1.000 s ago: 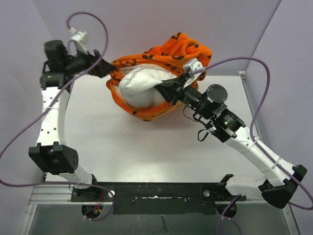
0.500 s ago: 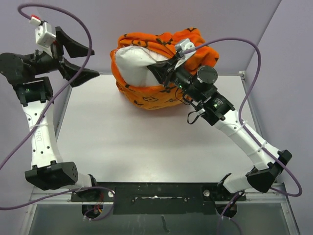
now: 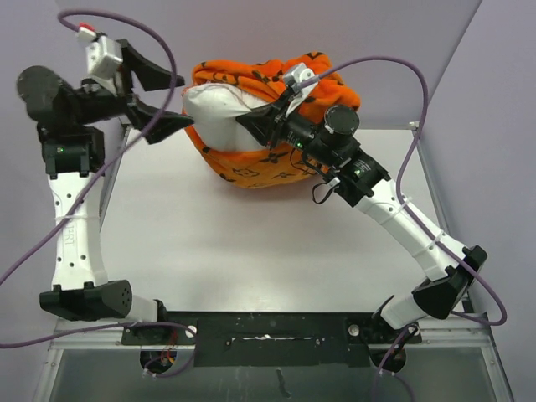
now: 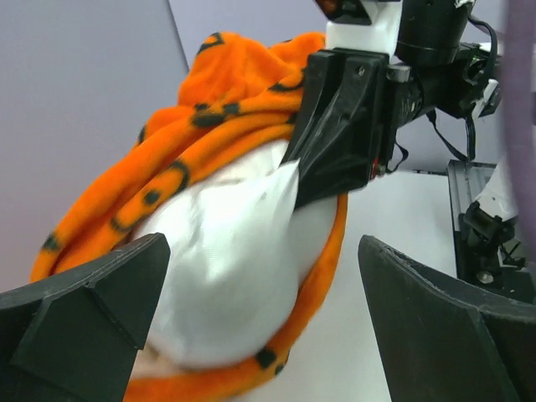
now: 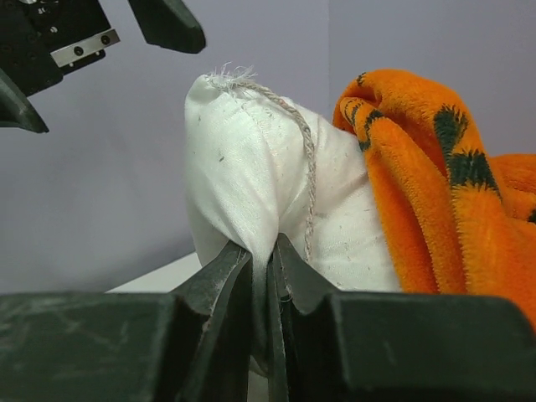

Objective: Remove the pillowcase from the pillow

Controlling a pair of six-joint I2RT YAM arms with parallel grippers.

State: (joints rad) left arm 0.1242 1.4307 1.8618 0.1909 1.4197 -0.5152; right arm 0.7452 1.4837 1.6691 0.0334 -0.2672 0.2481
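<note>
Pinching a fold of white fabric, the right pincer (image 5: 261, 251) has its jaws pressed together on the pillow (image 3: 216, 117). The grip lies on the exposed end of the cushion, below a stitched corner. In the right wrist view a frayed line of thread runs down from that corner toward the jaws.

The pillowcase (image 3: 260, 172) is partly off. Its orange patterned fabric is bunched around the far and right part of the pillow, and a band of it passes under the white end. The uncovered end of the pillow faces the left arm. In the left wrist view the orange rim circles the white bulge from above, around the left and below.

The bundle is at the far edge of the desk (image 3: 251, 243), close to the back wall. Whether it rests on the desk or hangs from the right pincer cannot be told.

The left pincer (image 3: 182, 102) is spread wide and holds nothing. It points toward the exposed end of the pillow. In the top view its fingertips are just beside that end, one level with its upper edge in the picture and one with its middle. Whether either fingertip touches the fabric cannot be told.

A purple cable (image 3: 419, 92) arcs over each arm.
</note>
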